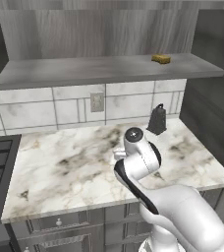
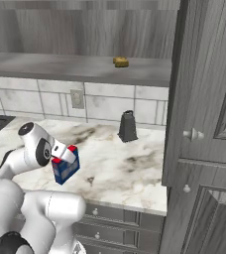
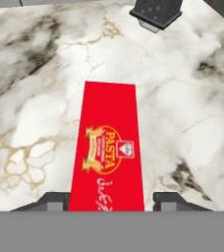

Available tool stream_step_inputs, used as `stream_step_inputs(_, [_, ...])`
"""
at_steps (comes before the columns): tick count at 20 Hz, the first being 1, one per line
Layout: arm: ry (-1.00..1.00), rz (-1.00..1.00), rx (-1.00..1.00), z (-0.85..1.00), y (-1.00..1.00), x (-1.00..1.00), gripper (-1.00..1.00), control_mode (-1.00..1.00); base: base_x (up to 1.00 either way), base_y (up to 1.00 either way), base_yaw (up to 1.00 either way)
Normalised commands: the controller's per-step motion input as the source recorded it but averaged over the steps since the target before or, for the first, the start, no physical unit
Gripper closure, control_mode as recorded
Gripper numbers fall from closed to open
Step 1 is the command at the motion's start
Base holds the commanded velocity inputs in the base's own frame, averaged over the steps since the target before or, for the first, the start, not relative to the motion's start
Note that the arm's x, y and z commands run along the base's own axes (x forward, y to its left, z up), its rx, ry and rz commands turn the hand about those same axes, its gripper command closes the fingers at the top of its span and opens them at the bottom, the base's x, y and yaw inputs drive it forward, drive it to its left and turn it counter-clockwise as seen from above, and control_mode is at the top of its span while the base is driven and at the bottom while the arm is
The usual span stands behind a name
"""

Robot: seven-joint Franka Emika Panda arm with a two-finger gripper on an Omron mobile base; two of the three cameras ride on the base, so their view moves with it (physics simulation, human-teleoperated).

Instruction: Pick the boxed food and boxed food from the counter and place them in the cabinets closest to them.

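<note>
My gripper (image 3: 106, 199) stands over the red pasta box (image 3: 108, 153) on the counter (image 3: 30, 113), fingers flanking it though I cannot tell if they pinch, so next comes a firm lift toward the cabinet shelf (image 2: 60, 67)

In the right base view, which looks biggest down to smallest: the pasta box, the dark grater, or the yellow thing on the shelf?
1. Pasta box: biggest in apparent size, and the box sits nearer the camera.
2. Dark grater: next.
3. Yellow thing on the shelf: clearly smallest.
</note>
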Motion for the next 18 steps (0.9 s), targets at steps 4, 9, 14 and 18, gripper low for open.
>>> stream_step_inputs(4, [-0.01, -0.01, 0.01, 0.11, 0.0, 0.0, 1.0, -1.0, 0.0, 0.0, 0.0])
stream_step_inputs(9, [-0.07, -0.02, 0.0, 0.49, 0.0, 0.0, 1.0, -1.0, 0.0, 0.0, 0.0])
stream_step_inputs(14, [-0.1, 0.0, 0.0, 0.6, -0.02, -0.06, 1.0, -1.0, 0.0, 0.0, 0.0])
stream_step_inputs(18, [-0.13, 0.0, 0.0, 0.63, -0.09, -0.16, 1.0, -1.0, 0.0, 0.0, 0.0])
